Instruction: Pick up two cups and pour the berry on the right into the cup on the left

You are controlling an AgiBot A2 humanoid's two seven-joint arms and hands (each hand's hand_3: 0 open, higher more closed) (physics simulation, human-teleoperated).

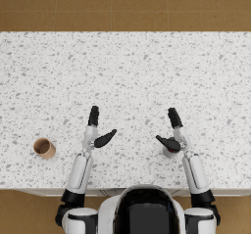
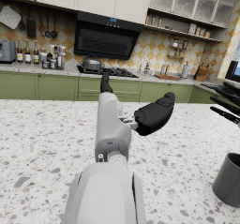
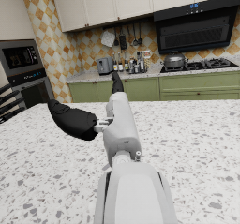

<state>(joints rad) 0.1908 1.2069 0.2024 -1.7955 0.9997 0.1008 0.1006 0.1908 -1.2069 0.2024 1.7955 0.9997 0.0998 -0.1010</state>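
Both hands spread, holding nothing. Tan cup (image 1: 44, 148) lower left on tabletop (image 1: 127, 66), well apart from left hand (image 1: 96, 132). Dark cup (image 1: 170, 152) lower right, under right hand (image 1: 172, 132). Likely light, rigid; grip 2 sidewalls mid-height.

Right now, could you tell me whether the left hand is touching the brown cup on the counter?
Apart. The head view shows the left hand open above bare speckled counter, with a clear stretch of countertop between it and the brown cup.

Left hand (image 1: 96, 130) and right hand (image 1: 172, 132) spread, holding nothing
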